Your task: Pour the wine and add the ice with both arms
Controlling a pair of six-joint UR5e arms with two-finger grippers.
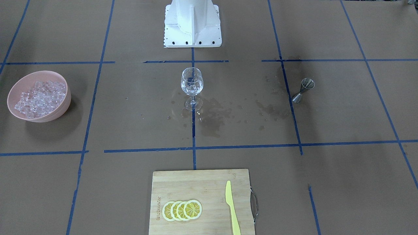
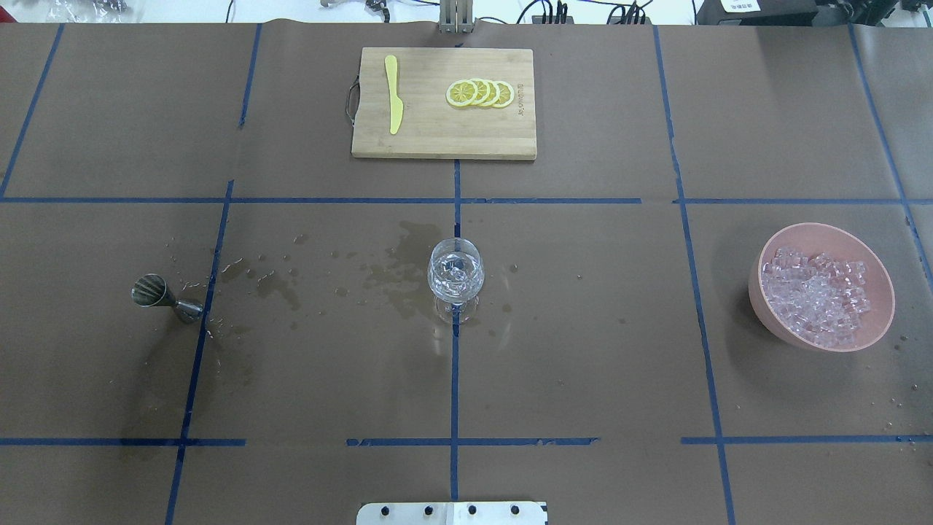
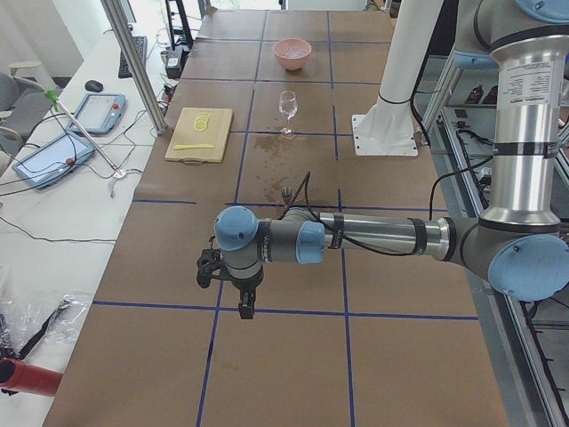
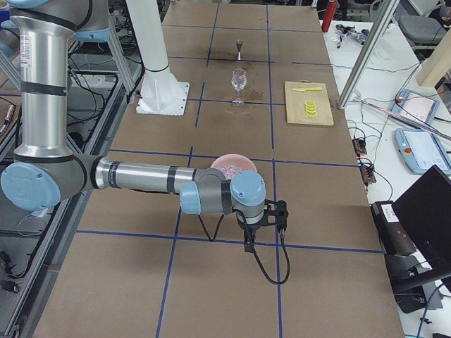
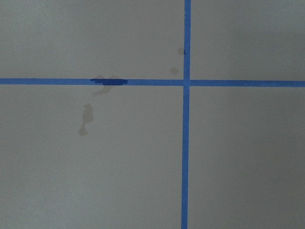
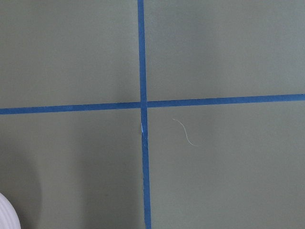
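A clear wine glass (image 1: 191, 85) stands upright at the table's middle, with a few ice cubes in its bowl; it also shows in the overhead view (image 2: 455, 273). A pink bowl (image 1: 62, 111) heaped with ice (image 1: 40, 98) stands on my right side (image 2: 762, 306). A steel jigger (image 2: 164, 297) stands on my left side. Both arms are outside the front and overhead views. The left gripper (image 3: 245, 304) hangs over bare table near the left end, far from the glass. The right gripper (image 4: 248, 241) hangs near the right end, beyond the bowl. I cannot tell whether either is open or shut. The wrist views show tape lines, a few wet stains and the edge of the bowl.
A bamboo cutting board (image 2: 437, 138) with lemon slices (image 2: 481, 93) and a yellow knife (image 2: 393, 95) lies at the table's far edge. Wet stains (image 2: 393, 273) spread between the jigger and the glass. The white base block (image 1: 192, 23) stands at my side of the table.
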